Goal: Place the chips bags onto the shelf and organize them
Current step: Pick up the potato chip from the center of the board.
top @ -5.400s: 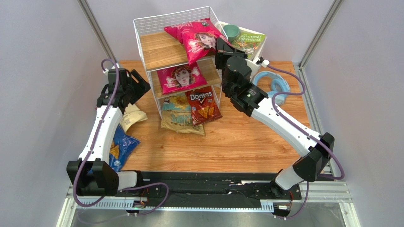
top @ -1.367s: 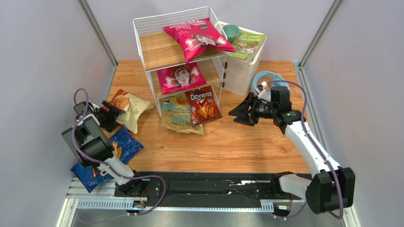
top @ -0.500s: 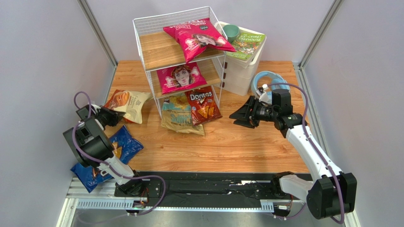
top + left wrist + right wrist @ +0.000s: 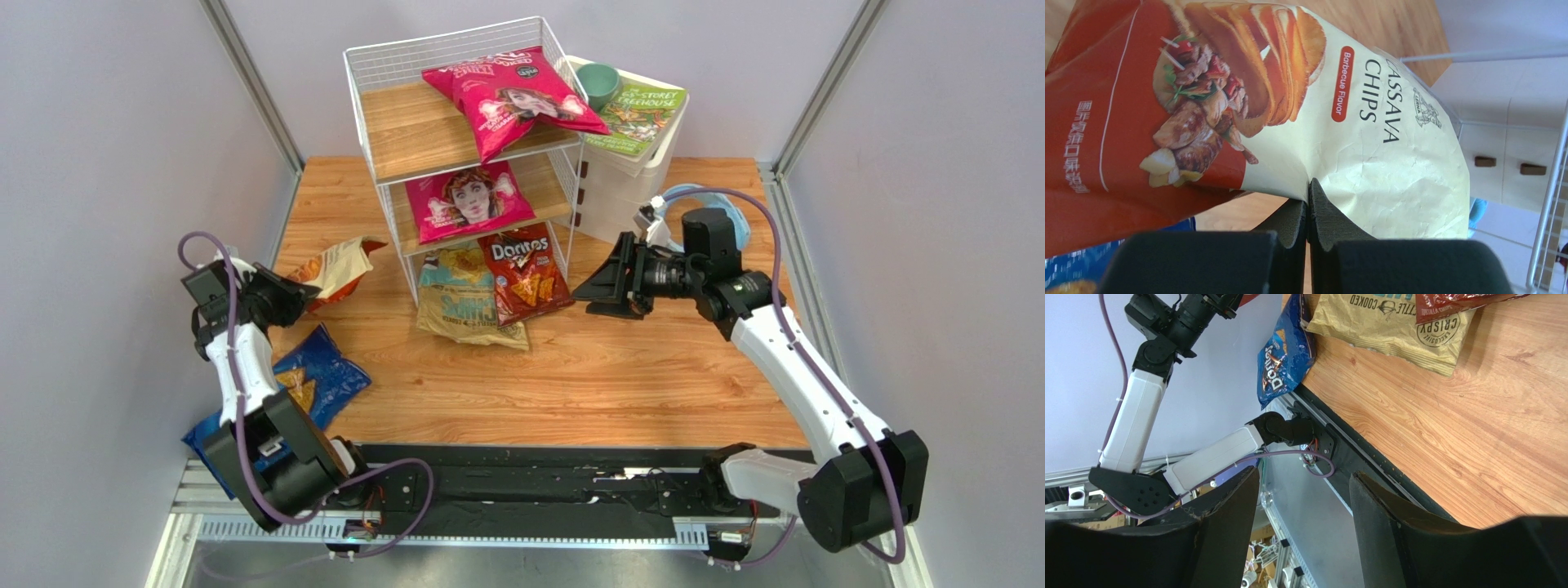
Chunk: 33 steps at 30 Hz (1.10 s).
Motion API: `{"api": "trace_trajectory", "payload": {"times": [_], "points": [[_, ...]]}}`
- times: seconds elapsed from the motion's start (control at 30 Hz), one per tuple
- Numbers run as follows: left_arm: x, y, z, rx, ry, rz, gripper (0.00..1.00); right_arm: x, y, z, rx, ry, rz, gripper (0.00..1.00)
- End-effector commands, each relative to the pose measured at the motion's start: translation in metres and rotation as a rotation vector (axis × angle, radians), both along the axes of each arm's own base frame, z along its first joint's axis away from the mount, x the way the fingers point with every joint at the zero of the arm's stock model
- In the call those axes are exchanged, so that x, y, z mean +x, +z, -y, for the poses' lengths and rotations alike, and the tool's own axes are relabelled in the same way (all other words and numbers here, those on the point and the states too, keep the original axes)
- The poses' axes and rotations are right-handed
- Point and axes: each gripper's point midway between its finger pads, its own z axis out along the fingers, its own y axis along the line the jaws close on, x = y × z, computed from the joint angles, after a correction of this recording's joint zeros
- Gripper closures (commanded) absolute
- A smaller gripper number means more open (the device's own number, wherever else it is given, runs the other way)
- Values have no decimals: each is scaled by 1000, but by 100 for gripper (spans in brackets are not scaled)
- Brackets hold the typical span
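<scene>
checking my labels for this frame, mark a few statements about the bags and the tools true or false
1. The left tool is shut on the orange-and-cream crinkly foil chips bag. True.
2. The right tool grips the red foil Doritos bag. False: it is open and empty, and the red bag lies apart from it at the bottom level of the white wire-frame shelf.
3. The blue foil Doritos bag lies on the shelf's top tier. False: it lies on the wooden table near the left arm.
4. A magenta foil bag with a face lies on the top tier. True.
</scene>
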Motion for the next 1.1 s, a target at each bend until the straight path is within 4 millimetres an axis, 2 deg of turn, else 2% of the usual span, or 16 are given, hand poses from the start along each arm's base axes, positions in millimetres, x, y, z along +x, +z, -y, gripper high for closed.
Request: {"api": "trace_trajectory", "payload": {"times": [0.0, 0.17, 0.33, 0.4, 0.43, 0.53, 0.6, 0.63, 0.73, 0.87, 0.9, 0.97, 1.0, 1.07], "points": [[-24, 9, 11, 64, -6, -59, 100, -2, 19, -8, 17, 60, 27, 38], [-46, 12, 30, 88, -37, -100, 100, 0, 20, -21, 30, 101, 4, 37], [-51, 12, 38, 98, -59, -83, 100, -6, 21, -46, 53, 161, -30, 35], [-51, 15, 48, 93, -105, -44, 100, -7, 22, -55, 72, 171, -74, 35], [-52, 16, 53, 99, -136, -34, 100, -4, 16, -62, 73, 181, -101, 34], [-59, 14, 59, 123, -164, -49, 100, -10, 14, -78, 75, 237, -144, 34], [-58, 17, 64, 106, -184, -33, 100, -15, 3, -90, 58, 266, -170, 32], [-58, 17, 68, 87, -200, -35, 100, -15, 5, -95, 77, 261, -189, 29], [-66, 20, 70, 77, -229, -90, 100, -12, 0, -110, 144, 259, -229, 28], [-80, 20, 72, 71, -187, -145, 100, -15, -7, -125, 135, 294, -257, 27], [-85, 17, 73, 61, -175, -169, 100, -15, -16, -130, 114, 303, -285, 27], [-90, 17, 76, 59, -178, -182, 100, -17, -16, -138, 111, 328, -287, 26], [-91, 18, 77, 57, -179, -192, 100, -16, -23, -142, 101, 330, -309, 26], [-96, 18, 81, 32, -180, -219, 100, -17, -22, -150, 103, 338, -326, 26]]}}
